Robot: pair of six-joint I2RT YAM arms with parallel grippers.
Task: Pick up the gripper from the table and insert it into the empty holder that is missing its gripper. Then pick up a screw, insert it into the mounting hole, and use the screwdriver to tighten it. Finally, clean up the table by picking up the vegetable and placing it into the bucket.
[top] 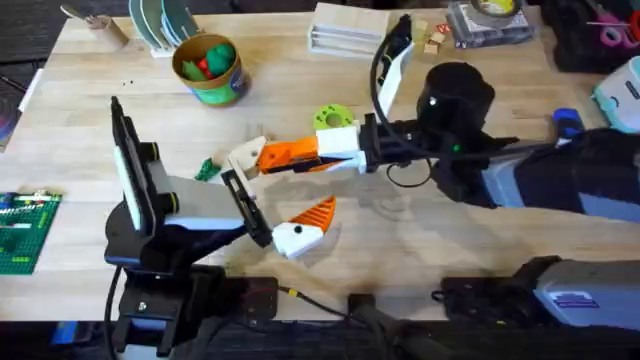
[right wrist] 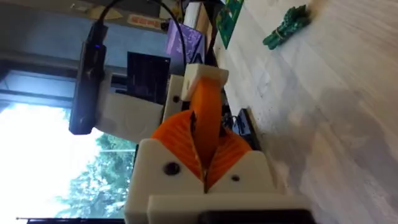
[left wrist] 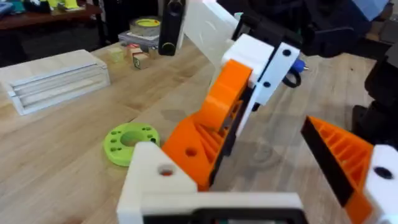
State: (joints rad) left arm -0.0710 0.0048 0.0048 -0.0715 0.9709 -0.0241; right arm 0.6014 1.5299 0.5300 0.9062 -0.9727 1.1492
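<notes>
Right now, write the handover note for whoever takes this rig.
Left gripper: open, one finger being the bare white holder.
Right gripper: shut on the orange finger pad, holding it against the holder.
Toy vegetable: on the table, apart from the bucket.
Done: pad picked up and brought to the holder; I cannot tell whether it is fully seated.
Left: confirm seating, insert and tighten the screw, put the vegetable in the bucket.

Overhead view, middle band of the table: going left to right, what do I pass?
Green brick plate at the left edge → vegetable → right gripper, pinching an orange pad against the holder → lime-green disc.
</notes>
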